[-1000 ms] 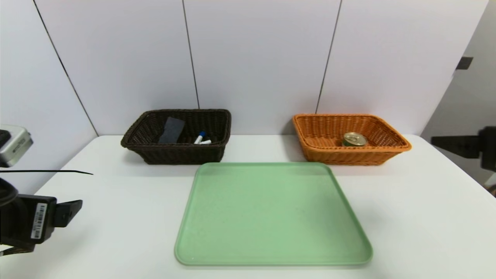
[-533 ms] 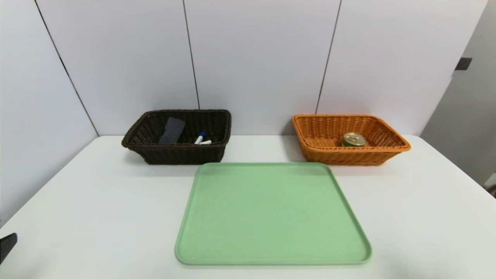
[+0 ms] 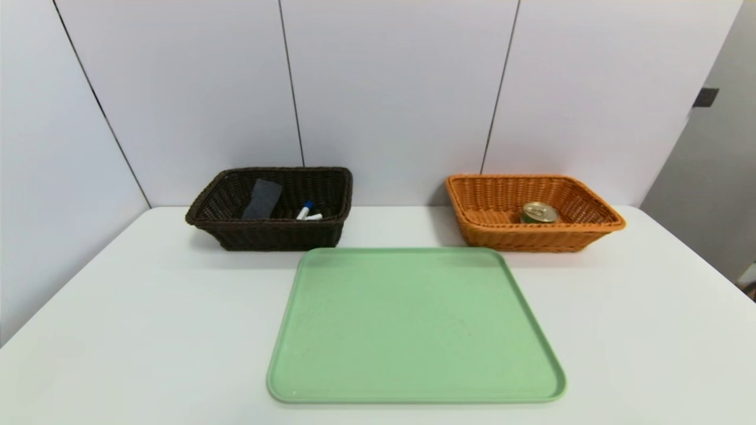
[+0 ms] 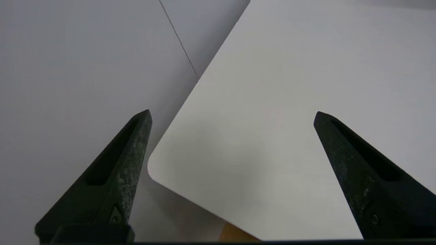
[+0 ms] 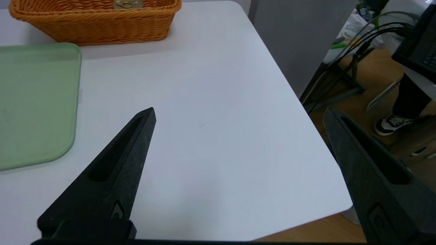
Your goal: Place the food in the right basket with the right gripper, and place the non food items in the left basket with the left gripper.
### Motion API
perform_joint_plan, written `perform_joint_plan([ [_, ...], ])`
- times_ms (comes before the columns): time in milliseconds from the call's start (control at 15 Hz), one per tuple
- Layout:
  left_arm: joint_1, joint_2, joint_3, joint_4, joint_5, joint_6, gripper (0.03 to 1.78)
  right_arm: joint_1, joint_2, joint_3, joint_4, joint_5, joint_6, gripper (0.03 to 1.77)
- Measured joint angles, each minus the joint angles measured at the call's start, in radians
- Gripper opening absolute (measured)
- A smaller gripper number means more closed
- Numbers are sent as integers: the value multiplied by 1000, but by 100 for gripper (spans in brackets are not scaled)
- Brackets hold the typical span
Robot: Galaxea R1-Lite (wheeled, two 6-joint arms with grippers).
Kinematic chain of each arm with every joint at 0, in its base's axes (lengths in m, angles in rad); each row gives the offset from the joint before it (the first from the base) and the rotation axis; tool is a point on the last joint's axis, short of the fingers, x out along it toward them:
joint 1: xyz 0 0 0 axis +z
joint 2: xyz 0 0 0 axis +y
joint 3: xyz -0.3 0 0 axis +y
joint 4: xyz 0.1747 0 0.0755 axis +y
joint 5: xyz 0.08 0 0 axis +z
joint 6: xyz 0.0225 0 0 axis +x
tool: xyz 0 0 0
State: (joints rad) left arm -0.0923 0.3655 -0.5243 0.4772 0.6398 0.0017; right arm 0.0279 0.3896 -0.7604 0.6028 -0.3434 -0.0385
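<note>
Food tin [image 3: 538, 213], short and round, gold pull-ring lid, green side: lodged upright in the right basket, ahead of the right gripper and well apart from it. Contents of the scene, by descending size:

Table, white [image 3: 147, 330]: spread beneath both grippers, its near corners close to them.

Tray, green, rounded corners [image 3: 413, 324]: flat on the table, between the two grippers' sides and farther forward.

Right basket, orange wicker, flared sides [image 3: 534, 239]: ahead of the right gripper, beyond the tray.

Left basket, dark brown wicker [image 3: 283, 236]: ahead of the left gripper and to its right, well apart.

Left gripper, black [image 4: 233, 110]: over the table's near left corner; jaws spread wide, tabletop seen between them.

Right gripper, black [image 5: 239, 108]: over the table's near right part; jaws spread wide, tabletop and its edge seen between them.

Cloth, dark grey [image 3: 264, 199]: in the left basket, on the side nearer the left gripper.

Marker, white with blue cap [image 3: 304, 211]: in the left basket, farther to the left gripper's right than the cloth.

White marker, partly hidden by the rim [image 3: 314, 216]: just beside the blue-capped one
</note>
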Motion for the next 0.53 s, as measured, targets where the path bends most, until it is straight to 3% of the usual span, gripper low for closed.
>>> perform_joint_plan([
  [267,31,-86,38,-5,-14,68,169,-34,-115,62,31,2,-27,169],
  [533,64,-162,49,-1,-74,175,169,-36,-156,93,29,19,-29,169],
])
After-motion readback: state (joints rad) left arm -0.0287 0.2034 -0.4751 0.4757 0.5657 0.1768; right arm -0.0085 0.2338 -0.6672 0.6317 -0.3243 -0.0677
